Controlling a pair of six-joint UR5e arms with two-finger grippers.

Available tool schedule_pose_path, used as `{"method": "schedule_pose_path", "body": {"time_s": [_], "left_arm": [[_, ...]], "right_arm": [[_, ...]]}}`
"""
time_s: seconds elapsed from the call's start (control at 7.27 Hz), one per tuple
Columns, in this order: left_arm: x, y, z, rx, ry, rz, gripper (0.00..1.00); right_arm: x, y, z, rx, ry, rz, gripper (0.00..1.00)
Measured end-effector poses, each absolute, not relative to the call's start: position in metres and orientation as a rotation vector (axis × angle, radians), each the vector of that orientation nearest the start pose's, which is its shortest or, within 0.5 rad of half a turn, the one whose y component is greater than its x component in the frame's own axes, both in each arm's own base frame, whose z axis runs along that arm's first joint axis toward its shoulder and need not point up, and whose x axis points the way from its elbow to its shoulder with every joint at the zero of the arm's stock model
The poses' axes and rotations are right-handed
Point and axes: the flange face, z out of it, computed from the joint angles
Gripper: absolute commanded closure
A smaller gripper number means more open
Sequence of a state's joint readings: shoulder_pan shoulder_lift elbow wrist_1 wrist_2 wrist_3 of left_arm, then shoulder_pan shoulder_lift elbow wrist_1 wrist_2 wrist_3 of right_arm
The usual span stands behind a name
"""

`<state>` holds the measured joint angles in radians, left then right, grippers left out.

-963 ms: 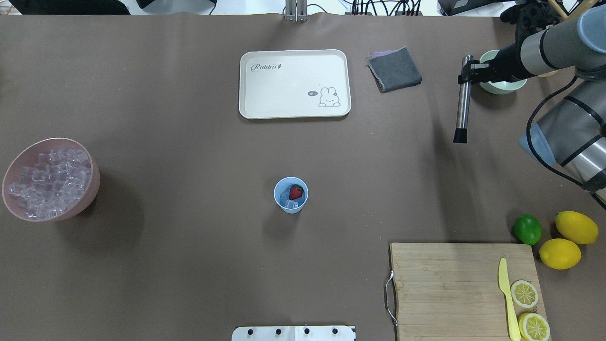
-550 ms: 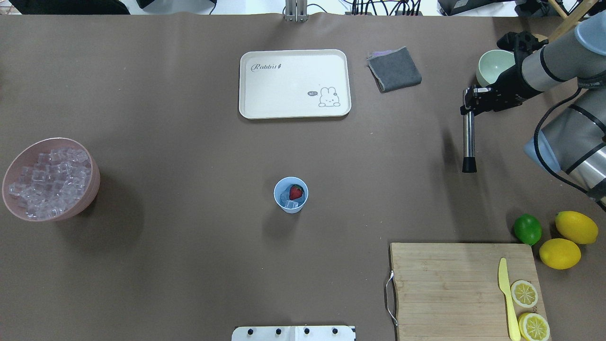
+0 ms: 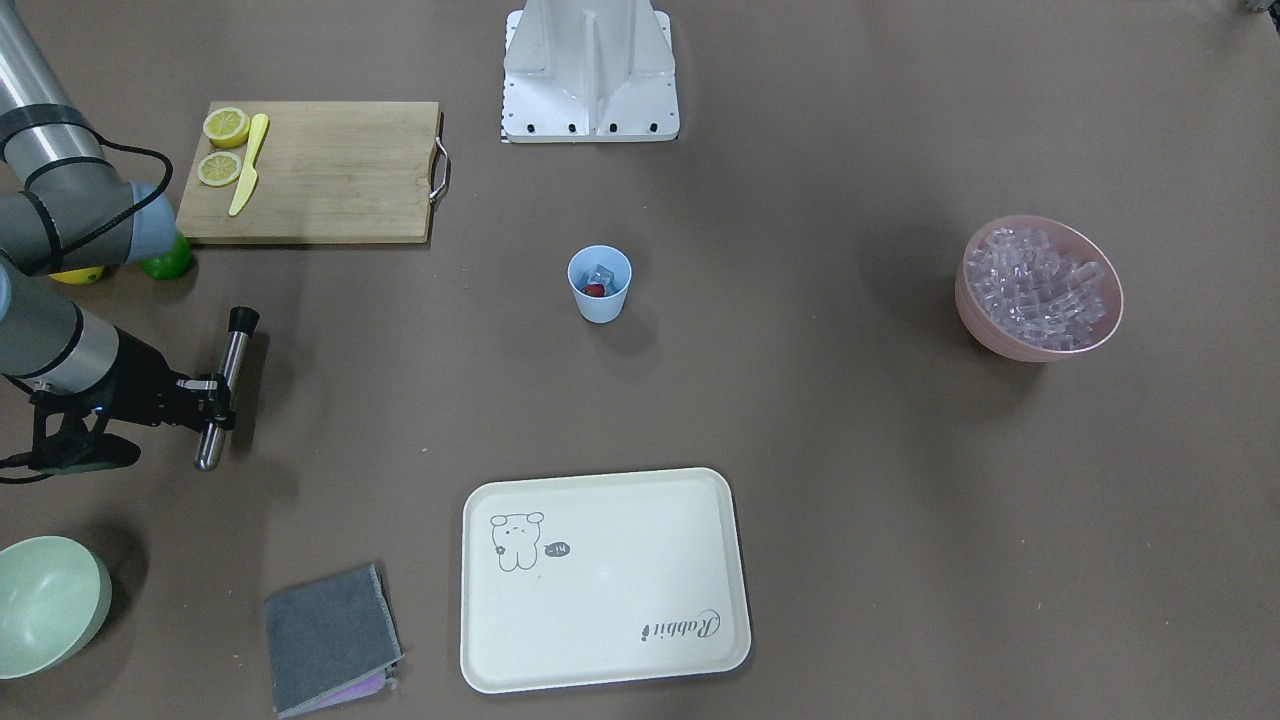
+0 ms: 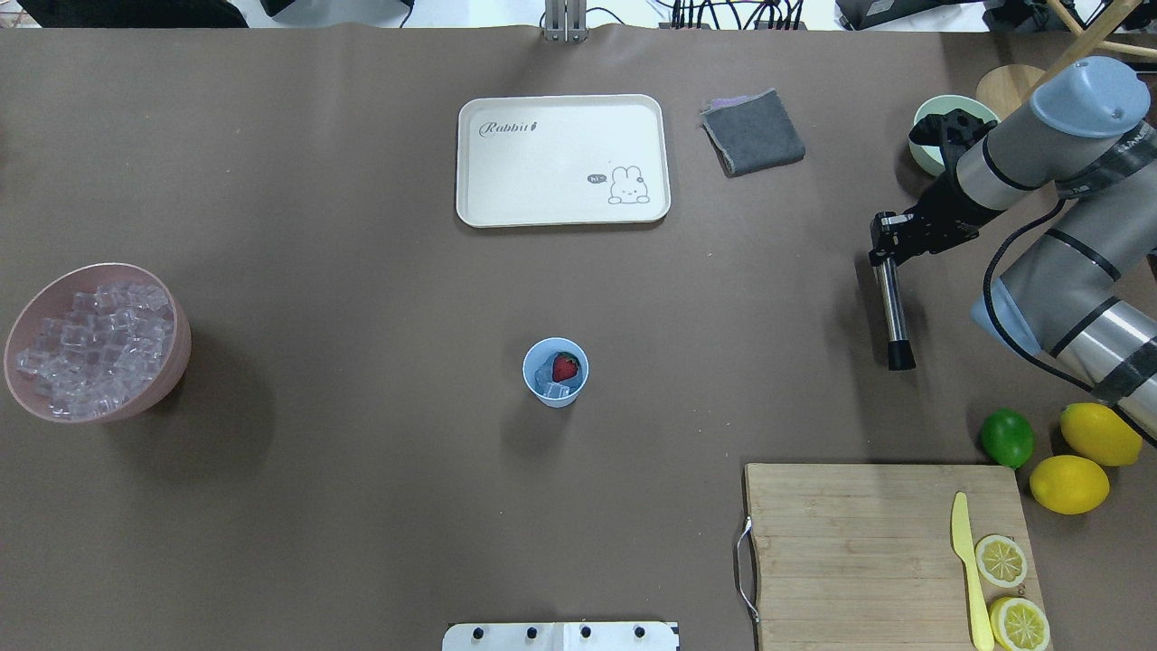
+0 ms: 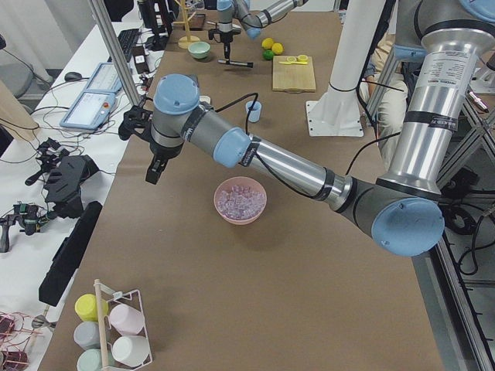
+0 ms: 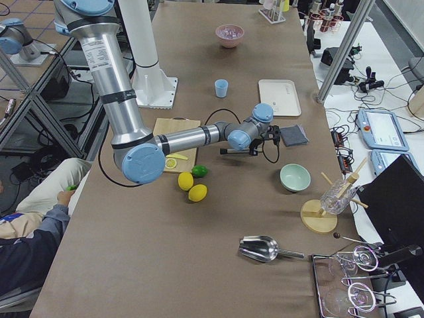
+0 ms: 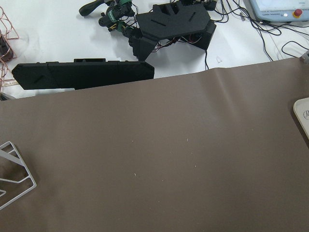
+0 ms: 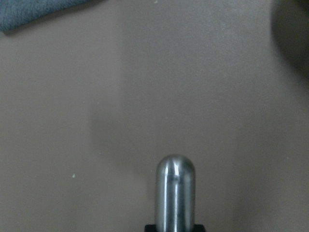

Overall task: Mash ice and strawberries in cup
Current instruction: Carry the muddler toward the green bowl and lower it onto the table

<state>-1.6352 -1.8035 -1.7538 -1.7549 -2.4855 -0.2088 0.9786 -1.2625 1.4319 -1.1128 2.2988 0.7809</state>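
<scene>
The light blue cup (image 4: 555, 372) stands upright mid-table, also seen in the front-facing view (image 3: 600, 284). Inside it lie a red strawberry (image 4: 566, 367) and a few clear ice cubes (image 4: 550, 390). My right gripper (image 4: 889, 238) hovers far to the cup's right, shut on the top end of a steel muddler (image 4: 893, 307) whose black tip points toward the robot's side. The muddler's rounded end (image 8: 175, 193) fills the bottom of the right wrist view. My left gripper (image 5: 155, 171) shows only in the exterior left view, beyond the pink bowl; I cannot tell whether it is open or closed.
A pink bowl (image 4: 179, 348) of ice cubes sits at the left edge. At the back are a cream tray (image 4: 560, 158), a grey cloth (image 4: 753, 133) and a pale green bowl (image 4: 929, 136). Front right lie a cutting board (image 4: 859, 542) with knife and lemon slices, a lime (image 4: 1007, 438) and lemons (image 4: 1100, 434).
My right gripper carried the muddler from beside the green bowl toward the robot's side of the table. The cup and its contents have not moved.
</scene>
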Motion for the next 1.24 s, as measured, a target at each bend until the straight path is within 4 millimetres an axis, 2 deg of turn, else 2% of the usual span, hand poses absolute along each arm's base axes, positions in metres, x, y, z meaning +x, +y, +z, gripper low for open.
{"method": "schedule_pose_path", "body": {"time_s": [0.14, 0.28, 0.41, 0.69, 0.96, 1.24], "left_arm": [[-0.091, -0.568, 0.412, 0.489, 0.922, 0.026, 0.02], [-0.091, -0.568, 0.412, 0.489, 0.922, 0.026, 0.02], [-0.091, -0.568, 0.412, 0.489, 0.922, 0.026, 0.02], [-0.091, -0.569, 0.410, 0.492, 0.921, 0.029, 0.02], [-0.085, -0.570, 0.409, 0.490, 0.923, 0.039, 0.02], [-0.079, -0.572, 0.406, 0.490, 0.926, 0.052, 0.02]], "right_arm": [[-0.303, -0.569, 0.506, 0.017, -0.906, -0.069, 0.82], [-0.303, -0.570, 0.508, 0.018, -0.897, -0.076, 0.77], [-0.304, -0.570, 0.508, 0.018, -0.894, -0.079, 0.68], [-0.303, -0.570, 0.509, 0.017, -0.891, -0.078, 0.34], [-0.294, -0.575, 0.509, 0.020, -0.892, -0.064, 0.01], [-0.276, -0.583, 0.510, 0.027, -0.896, -0.037, 0.00]]}}
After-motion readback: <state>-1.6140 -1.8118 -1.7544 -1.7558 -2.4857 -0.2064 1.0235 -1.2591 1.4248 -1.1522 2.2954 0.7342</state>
